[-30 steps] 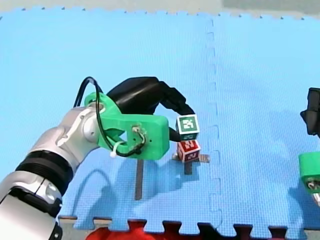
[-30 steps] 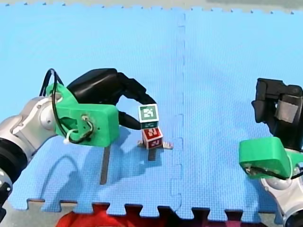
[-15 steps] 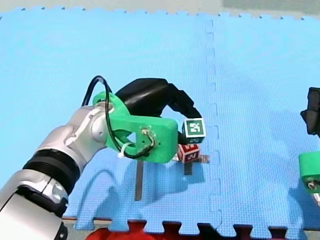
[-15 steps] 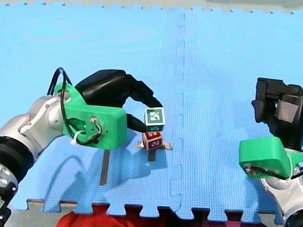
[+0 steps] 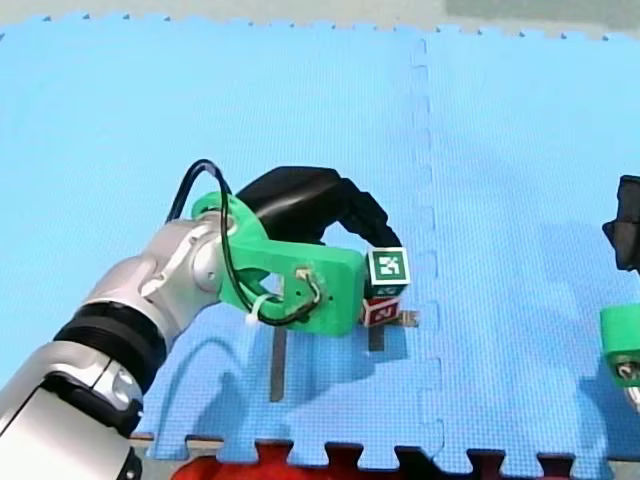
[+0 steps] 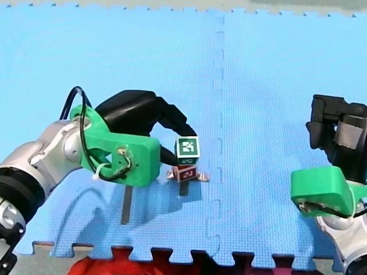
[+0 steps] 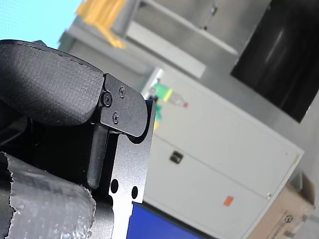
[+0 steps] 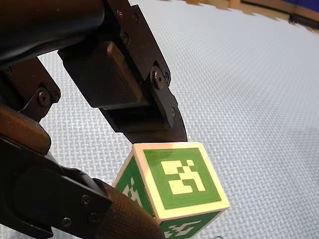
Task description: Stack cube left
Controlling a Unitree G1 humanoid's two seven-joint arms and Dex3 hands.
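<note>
My left hand (image 5: 362, 250) reaches in from the left and is shut on a green cube (image 5: 388, 270) with a white pattern on its faces. The cube hangs directly over a red cube (image 5: 380, 312) that stands on the blue mat; I cannot tell whether the two touch. In the second wrist view, black fingers (image 8: 124, 94) pinch the green cube (image 8: 174, 184) from two sides. My right hand (image 6: 335, 134) is at the far right of the mat, holding nothing.
The blue foam mat (image 5: 300, 120) has a jigsaw seam (image 5: 425, 200) just right of the cubes. A thin grey strip (image 5: 278, 365) lies on the mat near the front. A small metal piece (image 5: 405, 318) sits beside the red cube. Something red (image 5: 230, 465) shows past the mat's front edge.
My left hand has carried the green cube slightly to the right and downward, keeping it above the red cube. The right hand has not moved.
</note>
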